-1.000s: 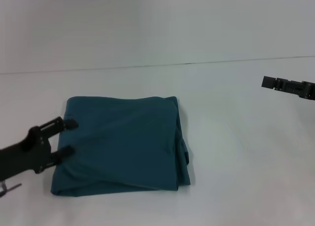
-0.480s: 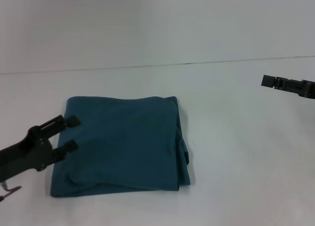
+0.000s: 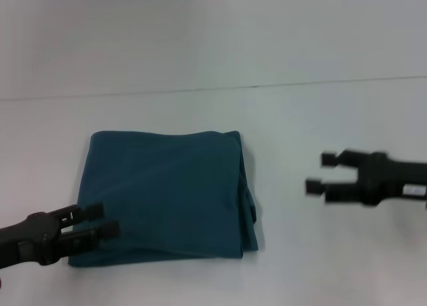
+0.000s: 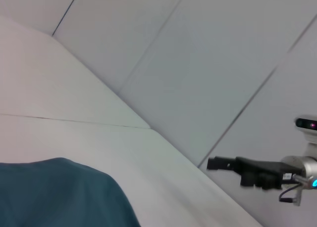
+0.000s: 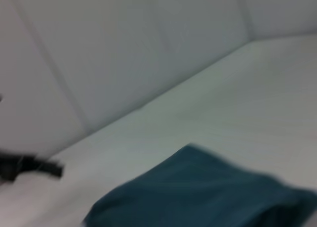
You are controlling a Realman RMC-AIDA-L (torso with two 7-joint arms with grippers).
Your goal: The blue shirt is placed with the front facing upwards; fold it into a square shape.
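The blue shirt point(image 3: 167, 196) lies folded into a near-square pad on the white tabletop point(image 3: 300, 119), left of the middle in the head view. Its smooth face is up, and stacked layers show along its 3 o'clock edge. No lettering or collar can be seen.

At the shirt's 7 o'clock corner hangs the left pincer point(image 3: 100, 221), its two dark fingers point(image 3: 93, 210) parted, released and empty, their tips over the near left corner of the cloth; whether they touch it cannot be told.

At 3 o'clock from the shirt, well apart from it over bare tabletop, is the right pincer point(image 3: 320, 173), its fingers spread with nothing between them, pointing toward the shirt.
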